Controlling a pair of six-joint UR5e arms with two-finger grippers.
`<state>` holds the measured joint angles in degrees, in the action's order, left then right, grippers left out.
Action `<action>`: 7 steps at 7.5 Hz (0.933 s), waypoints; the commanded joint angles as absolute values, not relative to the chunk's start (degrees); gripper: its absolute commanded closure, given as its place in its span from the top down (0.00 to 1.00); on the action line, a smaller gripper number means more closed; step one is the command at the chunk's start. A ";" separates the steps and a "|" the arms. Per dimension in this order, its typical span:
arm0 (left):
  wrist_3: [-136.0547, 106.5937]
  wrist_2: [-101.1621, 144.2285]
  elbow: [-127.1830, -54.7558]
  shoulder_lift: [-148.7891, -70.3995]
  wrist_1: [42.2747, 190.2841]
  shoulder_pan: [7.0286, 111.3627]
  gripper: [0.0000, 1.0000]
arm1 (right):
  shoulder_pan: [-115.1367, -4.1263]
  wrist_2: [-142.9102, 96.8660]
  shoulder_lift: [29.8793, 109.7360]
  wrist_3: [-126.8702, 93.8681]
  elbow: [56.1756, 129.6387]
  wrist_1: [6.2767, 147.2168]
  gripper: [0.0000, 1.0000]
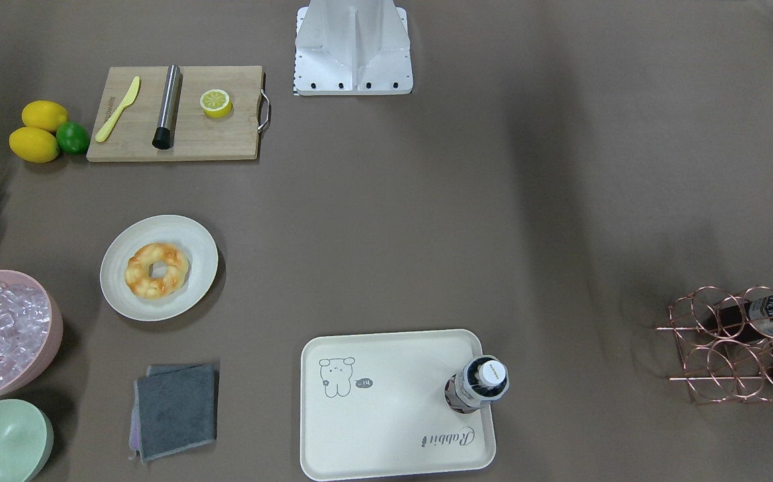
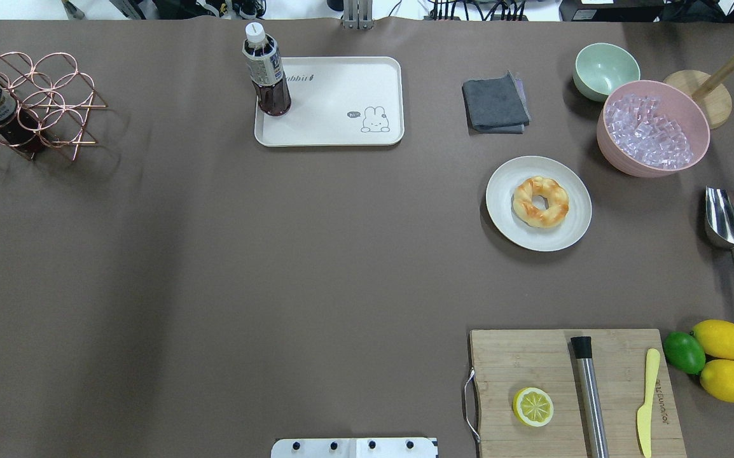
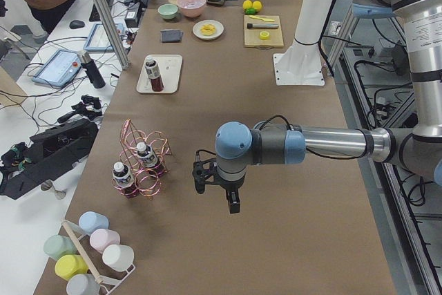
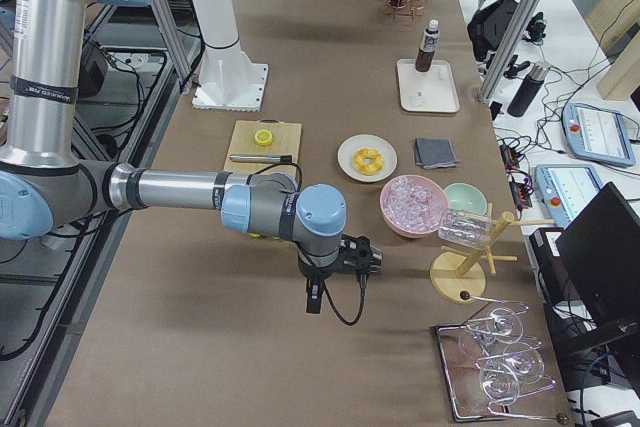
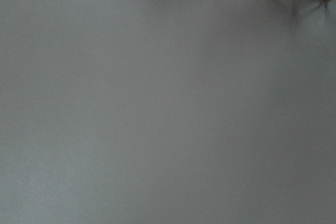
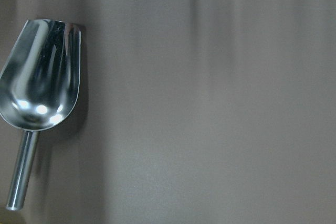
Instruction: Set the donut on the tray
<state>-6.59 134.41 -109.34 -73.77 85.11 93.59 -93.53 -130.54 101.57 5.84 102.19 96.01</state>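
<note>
Right gripper (image 4: pixel 370 259): opening cannot be told. Pinch one side of the golden braided ring donut (image 2: pixel 540 201). The cream rectangular rabbit tray (image 2: pixel 341 95) lies at its 10 o'clock.

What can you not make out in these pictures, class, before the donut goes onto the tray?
The left gripper: only in the exterior left view, small; open or shut unclear.
The right gripper: likewise, only in the exterior right view.
The cream rectangular rabbit tray: the dark drink bottle hides one corner, top view.
The pink bowl of ice cubes: cut off by the front-facing view's left edge.
</note>
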 commanded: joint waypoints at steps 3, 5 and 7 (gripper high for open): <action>-6.59 134.30 -109.42 -73.65 85.17 92.11 0.98 | -93.52 -130.78 101.69 5.80 102.22 95.98 1.00; -6.59 134.38 -109.69 -73.65 85.25 92.11 0.98 | -93.52 -131.04 101.69 5.80 102.22 96.06 1.00; -6.59 134.30 -109.86 -73.65 85.25 92.11 0.98 | -93.52 -131.04 101.69 5.80 102.13 96.15 1.00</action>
